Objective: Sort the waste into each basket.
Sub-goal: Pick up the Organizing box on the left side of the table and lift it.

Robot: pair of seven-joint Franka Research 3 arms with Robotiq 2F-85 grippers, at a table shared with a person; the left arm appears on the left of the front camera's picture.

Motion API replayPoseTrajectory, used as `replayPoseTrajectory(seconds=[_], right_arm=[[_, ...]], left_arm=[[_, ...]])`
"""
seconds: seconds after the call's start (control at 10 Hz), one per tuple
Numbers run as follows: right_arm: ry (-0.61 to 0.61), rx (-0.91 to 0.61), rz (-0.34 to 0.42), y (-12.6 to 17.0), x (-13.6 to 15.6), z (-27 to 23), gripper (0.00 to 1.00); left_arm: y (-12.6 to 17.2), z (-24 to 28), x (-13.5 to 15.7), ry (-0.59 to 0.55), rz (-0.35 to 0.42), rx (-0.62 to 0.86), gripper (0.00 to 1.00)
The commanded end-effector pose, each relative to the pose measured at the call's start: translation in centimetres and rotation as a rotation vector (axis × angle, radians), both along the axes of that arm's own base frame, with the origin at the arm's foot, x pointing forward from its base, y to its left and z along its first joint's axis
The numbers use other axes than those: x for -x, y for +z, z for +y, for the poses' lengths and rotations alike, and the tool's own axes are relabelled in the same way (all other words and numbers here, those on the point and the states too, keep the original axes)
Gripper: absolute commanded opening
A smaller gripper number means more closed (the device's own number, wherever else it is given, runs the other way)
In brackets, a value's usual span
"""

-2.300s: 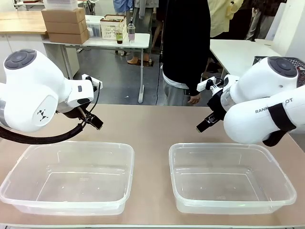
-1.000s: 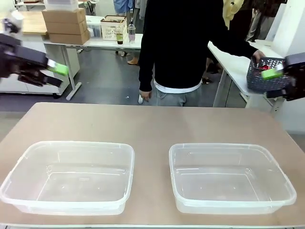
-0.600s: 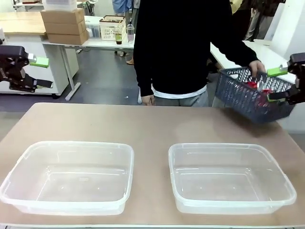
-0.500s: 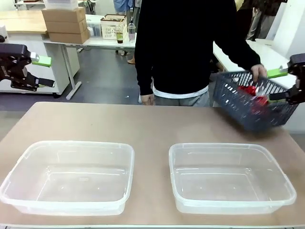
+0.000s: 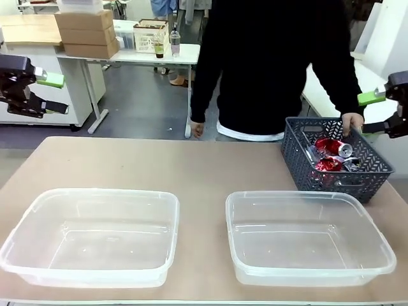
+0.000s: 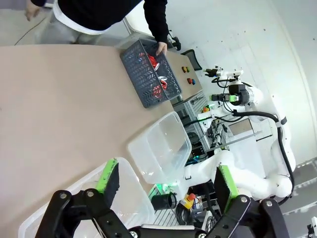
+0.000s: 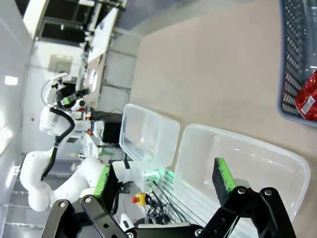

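Note:
Two clear tubs stand empty at the table's near side, the left tub [image 5: 95,193] and the right tub [image 5: 293,195]. The waste lies in a dark grey mesh basket [image 5: 299,167] behind the right tub: red cans [image 5: 328,164] and a silver-topped can [image 5: 345,150]. I cannot pick out any bottles among them. A person's hand [image 5: 351,121] holds the basket's far rim. My left gripper [image 5: 55,94] hangs open, high at the far left. My right gripper [image 5: 371,113] hangs open, high at the far right beside that hand. Both grippers [image 6: 166,179] [image 7: 164,178] hold nothing.
The person in a black top [image 5: 274,57] stands at the table's far edge. Bare tabletop [image 5: 159,162] lies behind the left tub. In the wrist views the basket [image 6: 141,79] [image 7: 297,54] and the tubs [image 6: 163,148] [image 7: 237,163] sit far below the fingers.
The person has carried the grey basket over and set it down on the table behind the right tub. Both arms lifted away from the tubs earlier; lately they hold still.

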State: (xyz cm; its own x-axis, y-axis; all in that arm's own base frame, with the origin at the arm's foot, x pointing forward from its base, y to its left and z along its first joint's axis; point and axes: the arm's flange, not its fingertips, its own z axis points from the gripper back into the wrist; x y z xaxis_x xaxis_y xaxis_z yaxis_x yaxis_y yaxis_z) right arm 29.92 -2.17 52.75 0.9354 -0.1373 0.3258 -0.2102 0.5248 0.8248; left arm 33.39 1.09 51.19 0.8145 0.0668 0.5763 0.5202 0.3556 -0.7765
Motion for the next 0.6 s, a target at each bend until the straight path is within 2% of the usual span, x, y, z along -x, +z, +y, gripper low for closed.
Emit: replayPoseTrajectory(seconds=[0.0,0.1,0.2,0.3,0.4,0.5], right_arm=[[0.007,0.017,-0.049,0.6,-0.5,1.7,1.00],[0.034,0.073,-0.034,1.4,-1.5,5.0,1.00],[0.146,0.131,-0.013,1.7,-2.1,10.8,1.00],[0.201,0.223,-0.018,1.4,-1.3,17.7,1.00],[0.316,0.365,-0.057,-0.1,0.4,24.9,1.00],[0.318,0.486,-0.049,-2.6,0.8,29.9,1.00]], left_arm=[[0.1,-0.1,0.0,-0.004,-0.001,0.000,1.00],[0.3,0.4,1.3,0.019,0.028,-0.141,1.00],[1.1,1.5,3.6,0.123,0.033,-0.320,1.00],[1.8,2.0,6.6,0.171,0.059,-0.450,1.00],[2.1,1.5,9.1,0.130,0.071,-0.611,1.00],[1.6,0.1,9.6,0.059,0.089,-0.681,1.00]])
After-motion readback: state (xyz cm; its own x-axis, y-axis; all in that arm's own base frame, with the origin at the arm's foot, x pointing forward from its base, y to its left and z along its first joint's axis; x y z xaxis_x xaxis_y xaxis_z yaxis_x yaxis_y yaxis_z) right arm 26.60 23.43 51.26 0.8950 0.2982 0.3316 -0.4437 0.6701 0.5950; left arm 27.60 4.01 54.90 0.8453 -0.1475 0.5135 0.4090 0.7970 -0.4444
